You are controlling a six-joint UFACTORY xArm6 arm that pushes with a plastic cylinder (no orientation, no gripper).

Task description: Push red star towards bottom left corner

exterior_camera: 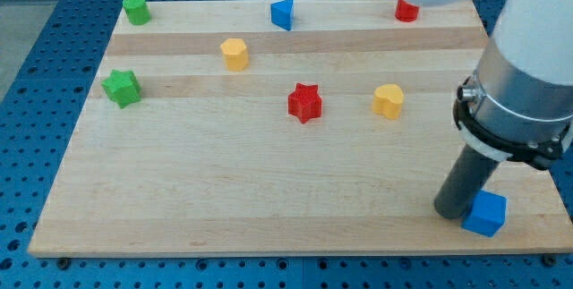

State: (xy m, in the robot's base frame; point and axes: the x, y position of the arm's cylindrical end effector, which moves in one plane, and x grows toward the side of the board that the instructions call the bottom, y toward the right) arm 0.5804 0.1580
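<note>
Red star mid-board, my tip touching blue cube at the view's bottom right, well apart

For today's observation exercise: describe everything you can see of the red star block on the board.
The red star is a small, chunky, star-shaped block, matte red, looking like painted wood or plastic. It lies flat on the wooden board, near the middle, slightly toward the view's top. Nothing touches it; the nearest neighbour is a yellow block on the view's right. My tip is far off, toward the view's bottom right.
</note>
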